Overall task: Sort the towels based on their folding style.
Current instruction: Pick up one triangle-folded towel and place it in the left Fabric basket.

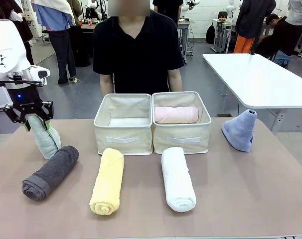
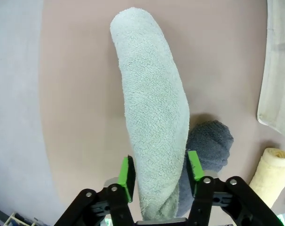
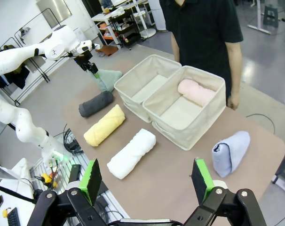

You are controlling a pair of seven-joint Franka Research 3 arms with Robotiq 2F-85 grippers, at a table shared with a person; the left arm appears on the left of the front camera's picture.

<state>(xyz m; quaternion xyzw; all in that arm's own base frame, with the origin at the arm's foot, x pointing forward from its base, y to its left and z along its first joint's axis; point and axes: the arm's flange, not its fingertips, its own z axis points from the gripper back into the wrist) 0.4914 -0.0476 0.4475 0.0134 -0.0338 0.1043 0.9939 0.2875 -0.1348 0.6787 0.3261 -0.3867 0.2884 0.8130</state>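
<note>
**Left gripper clamped on mint cone**

The left wrist view shows the left gripper with its pads pressed on either side of the mint towel, whose long axis runs straight away from the fingers. The front view shows what that view does not: the towel is tilted at the table's left, tip up, base down beside the grey roll. In the right wrist view the right gripper has its fingers wide apart and holds nothing.

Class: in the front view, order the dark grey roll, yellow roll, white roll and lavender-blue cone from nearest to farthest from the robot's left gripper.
From the left gripper:
1. dark grey roll, just below it, far left
2. yellow roll, left of centre
3. white roll, right of centre
4. lavender-blue cone, far right
</note>
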